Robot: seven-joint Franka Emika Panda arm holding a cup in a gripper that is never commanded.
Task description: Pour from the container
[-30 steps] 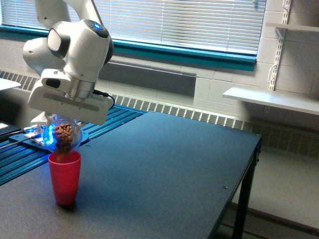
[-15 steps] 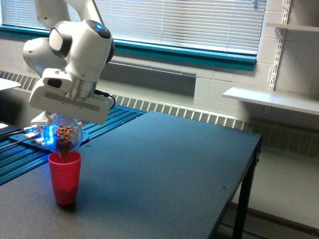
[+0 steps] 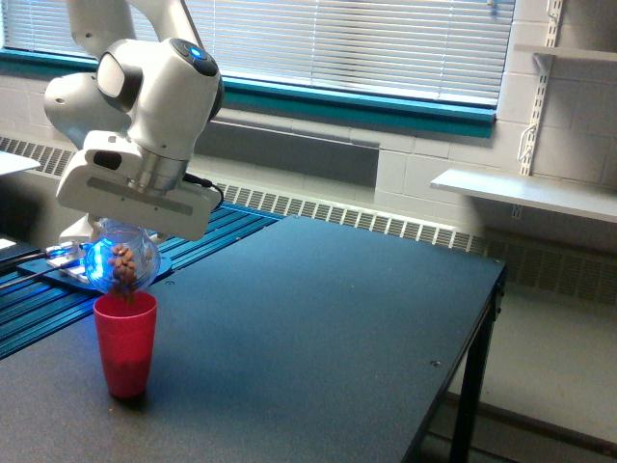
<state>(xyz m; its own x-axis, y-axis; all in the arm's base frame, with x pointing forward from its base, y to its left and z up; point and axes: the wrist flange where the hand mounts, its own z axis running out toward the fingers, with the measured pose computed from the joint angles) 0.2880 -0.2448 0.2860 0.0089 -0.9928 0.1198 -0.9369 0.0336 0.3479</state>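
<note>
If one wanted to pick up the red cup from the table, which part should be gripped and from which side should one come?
Probably grip the red cup across its upper wall, just under the rim, coming sideways from the exterior view's right. It stands upright and tapers downward, so a hold near the top should not slip. From above, the tilted clear tumbler in the hand blocks the way.

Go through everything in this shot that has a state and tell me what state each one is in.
gripper: shut on the container
container: tipped over the red cup, a few brown pieces left inside, spilling downward
red cup: upright on the table, open top, directly under the container
table: bare apart from the red cup
window blinds: lowered
</note>
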